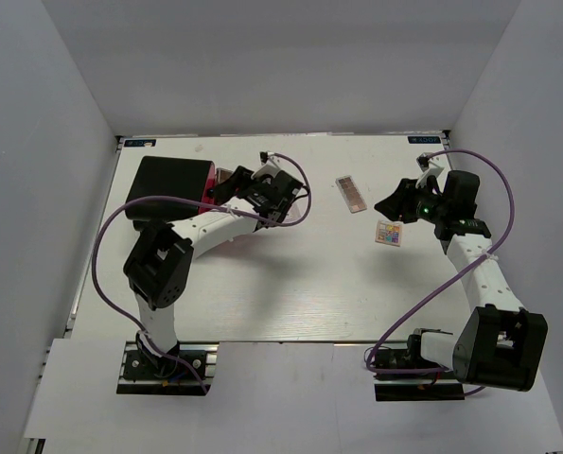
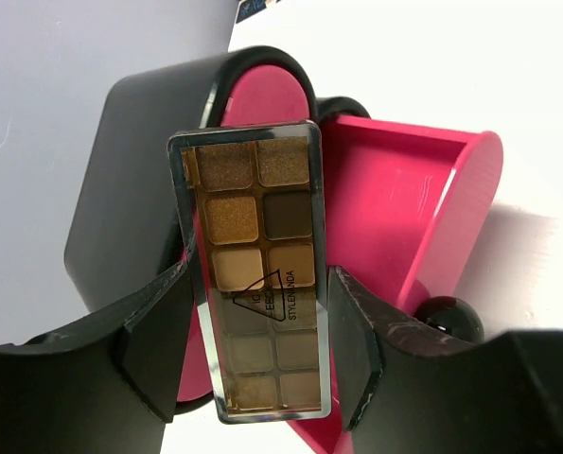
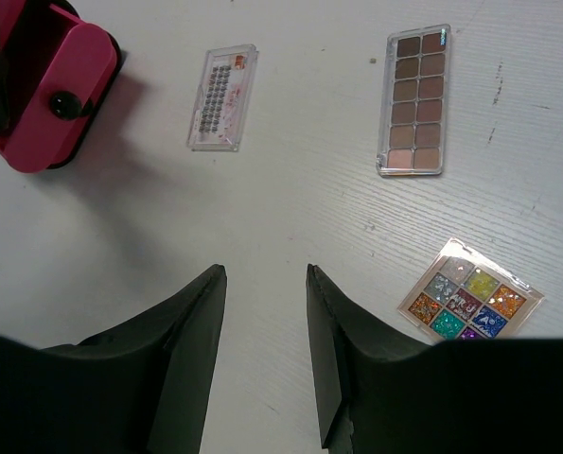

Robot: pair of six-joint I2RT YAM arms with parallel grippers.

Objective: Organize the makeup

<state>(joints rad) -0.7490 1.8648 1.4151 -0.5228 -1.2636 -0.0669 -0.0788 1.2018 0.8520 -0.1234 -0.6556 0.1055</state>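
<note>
White walls are boxing in a white bench (image 1: 290, 293). I am gripping one brown palette (image 2: 253, 236) by its long edges in my left end effector (image 2: 257, 364), with both pads (image 2: 163, 350) pressing on the clear frame. I am holding it over the case (image 2: 120, 189), right beside the open pink tray (image 2: 395, 218). Whether its far end is touching the case, I cannot tell.

Step in hand, as I judge it: stowing this palette in the case. To do it well, I am aiming to line the long axis up with the tray and lower slowly. I would release only once the far end is resting on the pink floor. The frame looks hard and slick, so a tilt could let it slip or knock the tray wall.

My right end effector (image 3: 262, 284) is hanging open and empty above bare bench. The second palette (image 3: 415, 99) is lying well apart from the case, and the square palette (image 3: 470, 303) is lying near this end effector. The packet (image 3: 222, 97) is lying nearer the case.

Nothing is blocking the tray, though the case's black shell is rising close beside the palette. My left arm (image 1: 205, 227) is crossing over the case in the top view.
</note>
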